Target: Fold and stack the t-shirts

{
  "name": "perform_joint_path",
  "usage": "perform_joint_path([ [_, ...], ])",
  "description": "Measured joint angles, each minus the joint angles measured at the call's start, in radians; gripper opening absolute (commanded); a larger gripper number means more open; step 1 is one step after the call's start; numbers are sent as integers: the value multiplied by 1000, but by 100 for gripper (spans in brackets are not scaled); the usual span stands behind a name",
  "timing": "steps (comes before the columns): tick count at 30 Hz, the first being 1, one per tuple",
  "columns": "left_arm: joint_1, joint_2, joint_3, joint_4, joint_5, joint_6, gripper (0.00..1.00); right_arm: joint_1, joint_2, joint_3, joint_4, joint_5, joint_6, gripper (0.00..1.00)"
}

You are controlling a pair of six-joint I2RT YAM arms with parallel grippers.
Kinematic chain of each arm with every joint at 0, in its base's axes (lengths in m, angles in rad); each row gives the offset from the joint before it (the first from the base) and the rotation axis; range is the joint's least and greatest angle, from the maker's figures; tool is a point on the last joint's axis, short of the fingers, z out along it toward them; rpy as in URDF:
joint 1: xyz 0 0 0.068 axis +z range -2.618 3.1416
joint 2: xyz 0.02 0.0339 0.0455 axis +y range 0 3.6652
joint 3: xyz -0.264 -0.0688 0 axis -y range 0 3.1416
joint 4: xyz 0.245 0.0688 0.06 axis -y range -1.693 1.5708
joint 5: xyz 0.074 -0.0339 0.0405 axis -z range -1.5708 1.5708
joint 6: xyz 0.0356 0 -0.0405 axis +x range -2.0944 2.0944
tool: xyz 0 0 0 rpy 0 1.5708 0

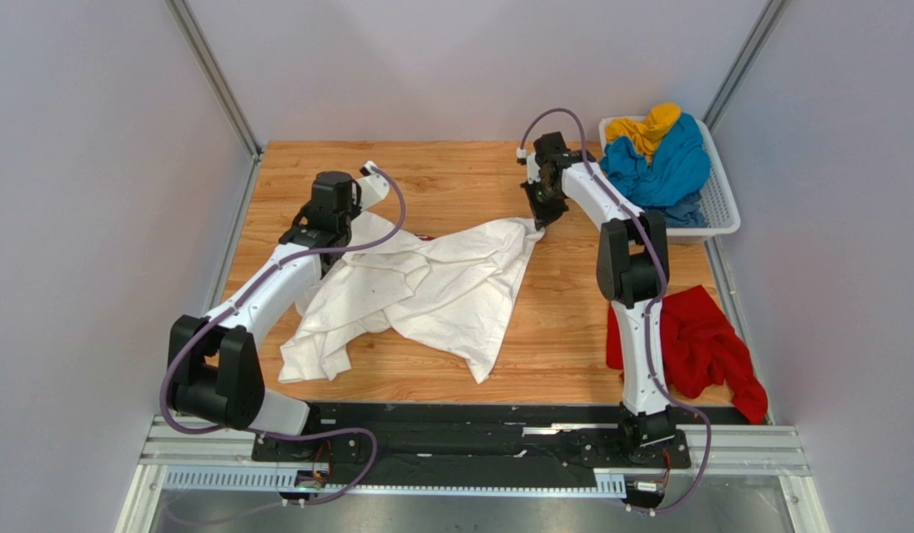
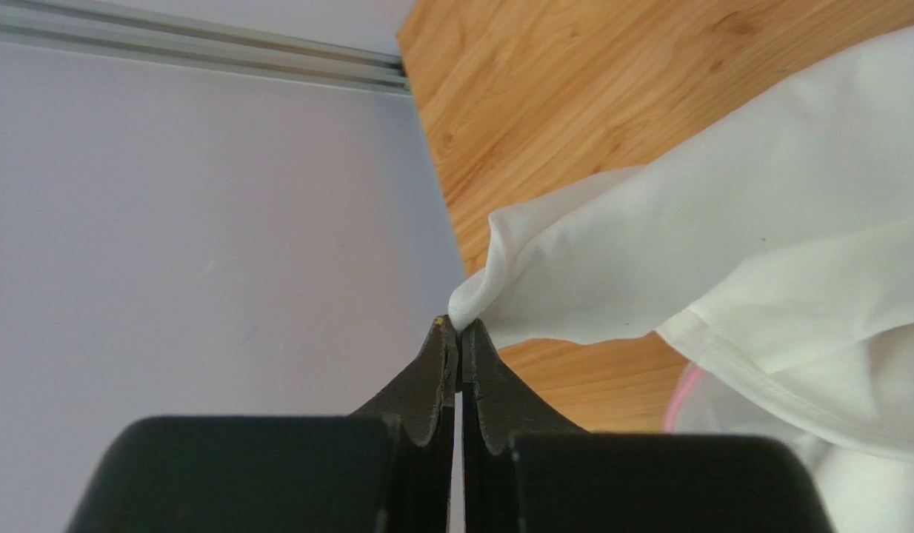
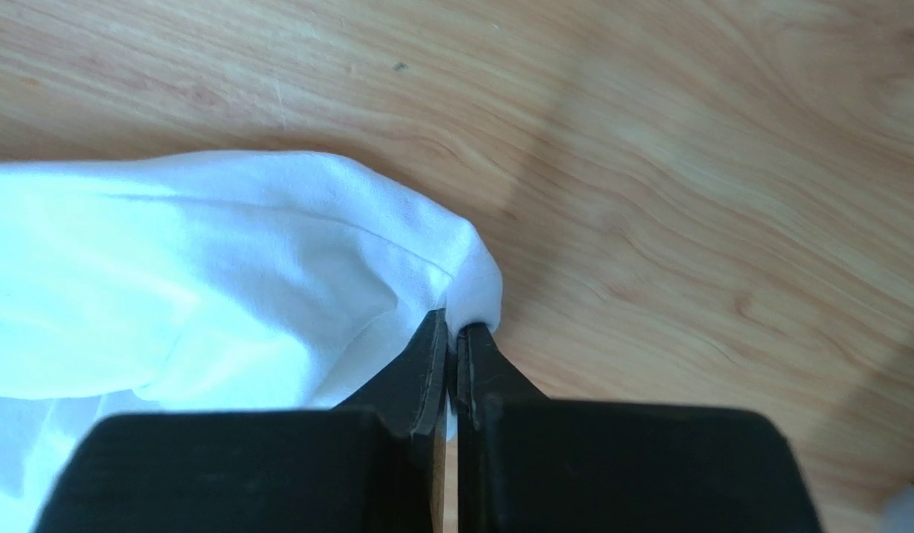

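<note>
Clamping tight on thin corners of the white shirt (image 1: 428, 291), bunched and sagging between the fingers, right at the tips of the left gripper (image 2: 459, 331) and right gripper (image 3: 453, 329), perhaps risking losing either corner when stretching.

A light wooden tabletop (image 1: 562, 322) sits enclosed by plain pale grey walls (image 1: 94, 167) under soft, even light.

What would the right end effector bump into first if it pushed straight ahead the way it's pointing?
The white t-shirt corner pinched in the right end effector, then probably the wooden table just beyond; depth is hard to judge.
</note>
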Motion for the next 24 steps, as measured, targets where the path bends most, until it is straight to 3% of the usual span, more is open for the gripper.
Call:
perform_joint_path([
  [13,0,-111,344,-336,238,-336,0,2,-420,181,-124,267,-95,0],
  [24,0,-144,594,-413,257,-446,0,2,-652,196,-128,340,-154,0],
])
